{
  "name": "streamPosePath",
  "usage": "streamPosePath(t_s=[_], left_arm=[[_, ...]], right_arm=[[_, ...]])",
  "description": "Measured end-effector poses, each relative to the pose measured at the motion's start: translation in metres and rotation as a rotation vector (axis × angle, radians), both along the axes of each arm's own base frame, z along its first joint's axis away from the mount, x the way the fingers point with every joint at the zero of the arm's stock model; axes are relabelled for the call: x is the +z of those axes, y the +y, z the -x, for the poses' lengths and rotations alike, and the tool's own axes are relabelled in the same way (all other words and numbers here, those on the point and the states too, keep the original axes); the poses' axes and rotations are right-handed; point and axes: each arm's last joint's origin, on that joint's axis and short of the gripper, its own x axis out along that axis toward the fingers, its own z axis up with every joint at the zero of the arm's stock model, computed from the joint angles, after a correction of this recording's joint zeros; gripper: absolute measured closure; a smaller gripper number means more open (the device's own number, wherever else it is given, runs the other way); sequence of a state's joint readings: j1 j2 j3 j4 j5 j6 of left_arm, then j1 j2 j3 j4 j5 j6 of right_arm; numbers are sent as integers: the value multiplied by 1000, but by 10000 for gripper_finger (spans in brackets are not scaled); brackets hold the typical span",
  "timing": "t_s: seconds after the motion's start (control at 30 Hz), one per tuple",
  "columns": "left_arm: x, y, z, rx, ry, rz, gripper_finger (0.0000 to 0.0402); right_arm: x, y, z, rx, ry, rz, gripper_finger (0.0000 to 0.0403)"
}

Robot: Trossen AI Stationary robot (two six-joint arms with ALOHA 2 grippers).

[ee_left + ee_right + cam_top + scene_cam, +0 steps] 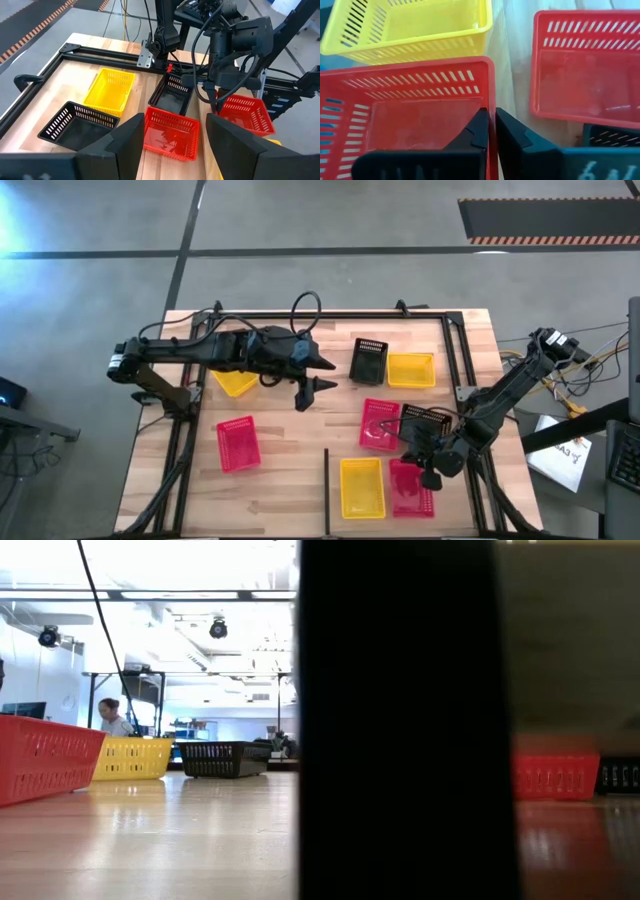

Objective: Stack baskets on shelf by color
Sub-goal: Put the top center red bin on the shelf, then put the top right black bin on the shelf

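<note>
- Left claw (pixel 318 374): we log it partly open, empty, above mid-tabletop (pixel 280 480).
- Right claw (pixel 432 470): we log it closed and empty above the red basket (pixel 411 488), directly beneath it, long axis parallel to the yellow basket (pixel 362 487) just beside; right arm nearer.

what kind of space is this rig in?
Likely a robotics lab or workshop: a wood-plank table with a black frame rail standing on bare concrete floor, hazard-striped matting nearby, and an open room with ceiling lights and a person behind.

Left claw (pixel 318 374) hovers open mid-table; right claw (pixel 428 470) (fingers nearly together) sits low, near the front.
</note>
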State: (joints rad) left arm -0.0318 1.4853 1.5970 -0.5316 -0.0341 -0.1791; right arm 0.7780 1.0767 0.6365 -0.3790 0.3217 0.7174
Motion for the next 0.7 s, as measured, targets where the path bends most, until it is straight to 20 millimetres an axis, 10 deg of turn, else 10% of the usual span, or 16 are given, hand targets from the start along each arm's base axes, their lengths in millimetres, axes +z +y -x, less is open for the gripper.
streamPosePath(t_s=[0.3,0.7], left_arm=[[0,-1,0,-3,0,0,205],[0,-5,0,-15,0,2,205]], right_arm=[[2,-1,0,30,-2,48,314],[87,-28,4,-232,252,31,270]])
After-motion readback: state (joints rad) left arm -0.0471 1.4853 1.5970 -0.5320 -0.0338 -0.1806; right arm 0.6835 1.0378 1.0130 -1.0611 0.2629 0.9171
